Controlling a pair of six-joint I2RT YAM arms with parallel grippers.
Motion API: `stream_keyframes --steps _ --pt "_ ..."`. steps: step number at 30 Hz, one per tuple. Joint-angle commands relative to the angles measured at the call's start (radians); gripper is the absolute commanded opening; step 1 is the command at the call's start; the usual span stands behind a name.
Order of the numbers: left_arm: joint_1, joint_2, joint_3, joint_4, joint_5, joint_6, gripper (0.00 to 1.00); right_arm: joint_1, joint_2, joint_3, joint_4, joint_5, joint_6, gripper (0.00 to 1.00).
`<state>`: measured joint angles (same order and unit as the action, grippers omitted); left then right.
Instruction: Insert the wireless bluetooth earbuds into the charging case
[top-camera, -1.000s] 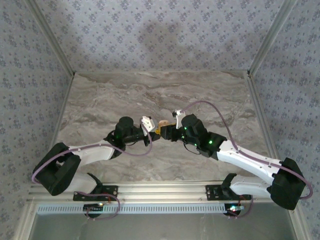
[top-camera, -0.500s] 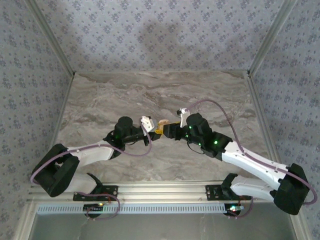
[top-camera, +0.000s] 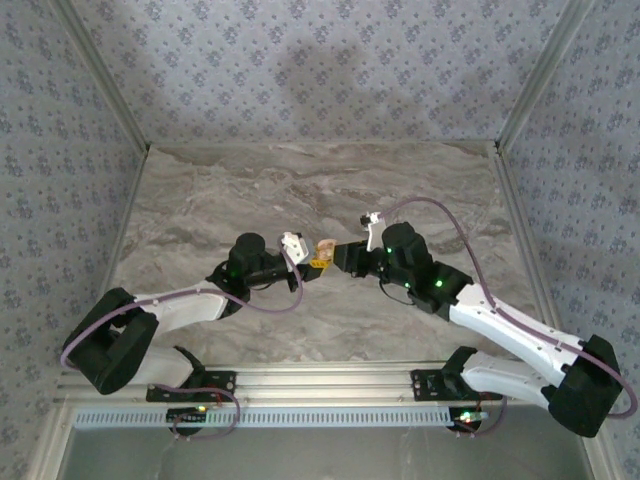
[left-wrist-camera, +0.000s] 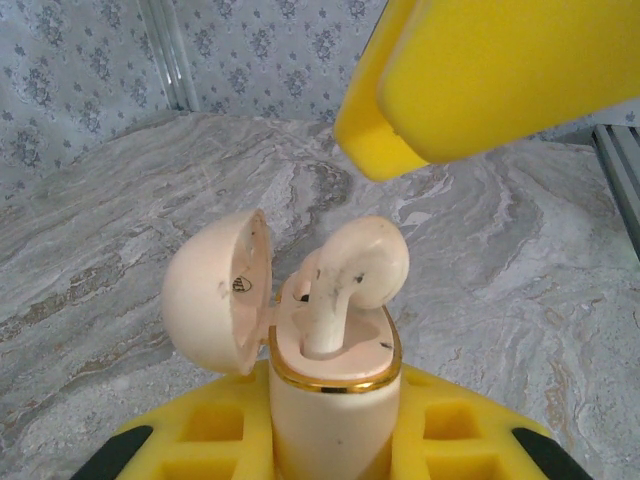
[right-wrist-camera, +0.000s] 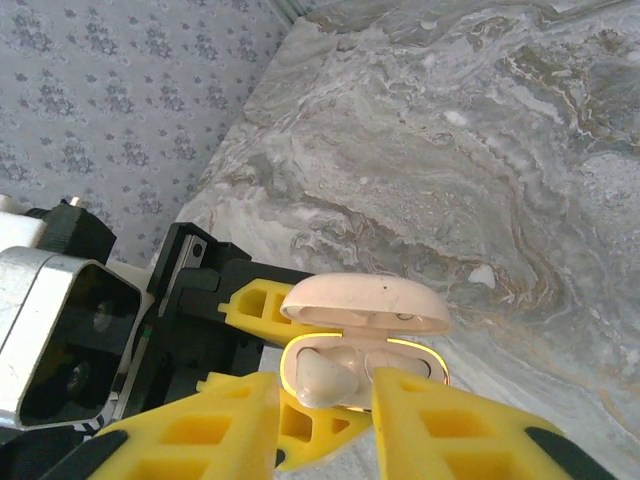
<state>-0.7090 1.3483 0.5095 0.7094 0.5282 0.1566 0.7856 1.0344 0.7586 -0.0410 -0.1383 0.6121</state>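
One earbud (left-wrist-camera: 345, 275) upright in open charging case (left-wrist-camera: 330, 400), left pincer (top-camera: 312, 265) clamping it, right pincer (right-wrist-camera: 325, 395) parted nearby

Soft, even light fills all 3 views, bright enough to see well. A faint gray shadow lies on the back wall (top-camera: 320, 62). The charging case (right-wrist-camera: 365, 305) has a gold rim that shines. The yellow fingers (right-wrist-camera: 200, 430) of the right end effector (right-wrist-camera: 327, 385) look a little blurry up close.

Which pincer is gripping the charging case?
The left pincer: shut around the open charging case, low on its body; the right pincer is open, holding nothing.
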Motion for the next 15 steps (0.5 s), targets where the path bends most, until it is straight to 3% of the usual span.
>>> stream_keyframes --steps 1,15 --pt "-0.005 -0.024 0.015 0.042 0.026 0.015 0.13 -0.01 0.011 0.031 0.017 -0.069 0.009 0.28" --pt "-0.004 -0.037 0.012 0.03 0.025 0.021 0.13 -0.026 0.083 0.038 0.02 -0.115 0.041 0.22"
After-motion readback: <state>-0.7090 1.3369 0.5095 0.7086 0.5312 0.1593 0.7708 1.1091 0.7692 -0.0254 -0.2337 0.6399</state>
